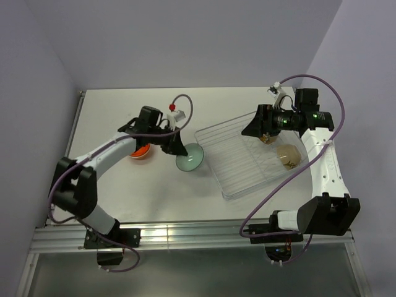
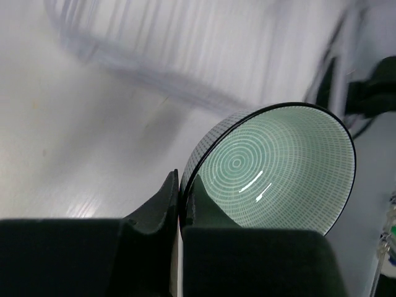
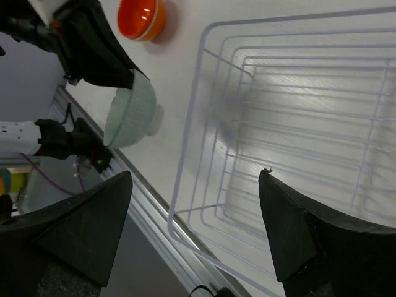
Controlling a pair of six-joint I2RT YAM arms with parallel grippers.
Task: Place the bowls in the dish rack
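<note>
My left gripper [image 1: 179,148] is shut on the rim of the pale mint green bowl [image 1: 190,158] and holds it tilted just left of the clear dish rack [image 1: 238,167]. In the left wrist view the fingers [image 2: 167,204] pinch the bowl [image 2: 278,164] at its rim. An orange-red bowl [image 1: 141,152] sits on the table under the left arm. A beige bowl [image 1: 288,155] lies in the rack's right part. Another beige shape [image 1: 267,138] is partly hidden under my right wrist. My right gripper [image 1: 252,127] is open and empty above the rack [image 3: 297,111].
The right wrist view also shows the mint bowl [image 3: 130,111], the orange-red bowl [image 3: 141,17] and the metal rail [image 3: 154,229] along the table's near edge. Purple cables loop over both arms. Grey walls close in on the left, the back and the right.
</note>
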